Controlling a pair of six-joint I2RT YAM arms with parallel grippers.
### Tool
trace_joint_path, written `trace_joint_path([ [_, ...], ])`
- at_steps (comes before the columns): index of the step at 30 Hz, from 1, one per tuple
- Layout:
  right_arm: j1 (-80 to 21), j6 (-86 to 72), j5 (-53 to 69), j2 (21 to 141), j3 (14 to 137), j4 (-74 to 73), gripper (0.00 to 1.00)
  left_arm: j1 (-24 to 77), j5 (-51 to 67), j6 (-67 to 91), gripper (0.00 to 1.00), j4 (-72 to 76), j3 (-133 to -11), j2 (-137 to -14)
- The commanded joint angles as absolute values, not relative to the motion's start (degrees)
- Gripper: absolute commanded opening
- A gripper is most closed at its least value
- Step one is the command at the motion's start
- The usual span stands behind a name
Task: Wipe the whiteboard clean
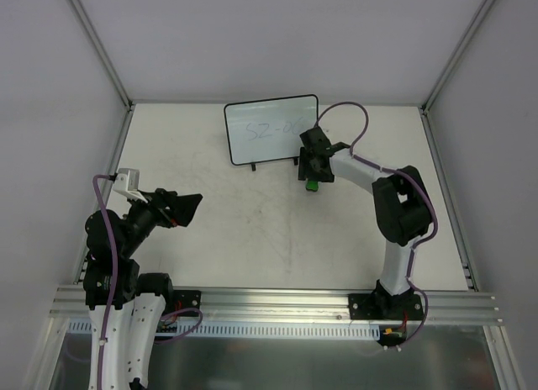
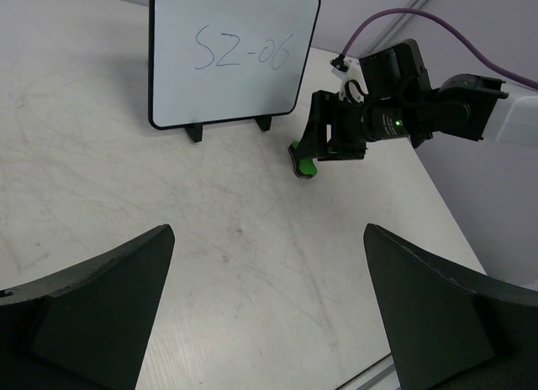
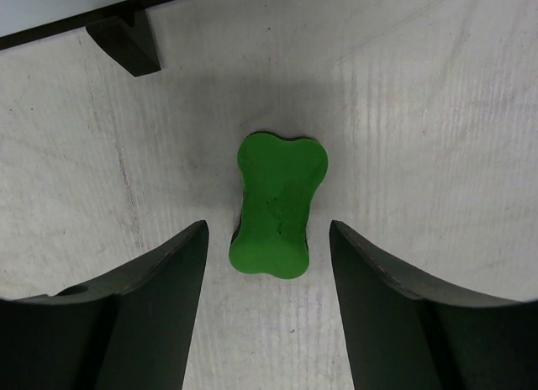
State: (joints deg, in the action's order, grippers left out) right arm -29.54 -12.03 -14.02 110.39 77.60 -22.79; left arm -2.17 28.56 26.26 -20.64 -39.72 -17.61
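The whiteboard (image 1: 269, 129) stands upright at the back of the table on two black feet, with dark writing "SZ-06" on it; it also shows in the left wrist view (image 2: 231, 58). A small green bone-shaped eraser (image 3: 277, 207) lies flat on the table just right of the board's foot (image 3: 126, 44); it shows too in the top view (image 1: 311, 185) and the left wrist view (image 2: 305, 166). My right gripper (image 3: 269, 239) is open, hovering over the eraser with its near end between the fingertips, not touching. My left gripper (image 2: 269, 239) is open and empty, over bare table at the left.
White walls enclose the table on three sides. The right arm's purple cable (image 1: 353, 113) loops near the board's right edge. A metal rail (image 1: 277, 302) runs along the near edge.
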Motion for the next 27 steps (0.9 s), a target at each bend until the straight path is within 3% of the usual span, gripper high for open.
trace_joint_path([
  [1,-28.74,-14.06,-14.42,111.01,78.49,-20.66,0.63,-1.76,29.18,25.14,0.99,-20.57,-41.66,-17.14],
  [21,-28.04,-16.17,-14.24,113.82,78.22,-18.99,0.54,-1.76,29.18,25.22,0.99,-20.66,-41.57,-17.40],
  [24,-28.04,-16.26,-15.03,113.03,77.44,-18.64,0.46,-1.76,29.18,25.22,0.99,-20.65,-41.49,-17.40],
  [27,-28.21,-16.08,-15.99,112.06,76.99,-18.72,0.33,-1.76,29.18,25.31,0.99,-20.65,-41.48,-17.40],
])
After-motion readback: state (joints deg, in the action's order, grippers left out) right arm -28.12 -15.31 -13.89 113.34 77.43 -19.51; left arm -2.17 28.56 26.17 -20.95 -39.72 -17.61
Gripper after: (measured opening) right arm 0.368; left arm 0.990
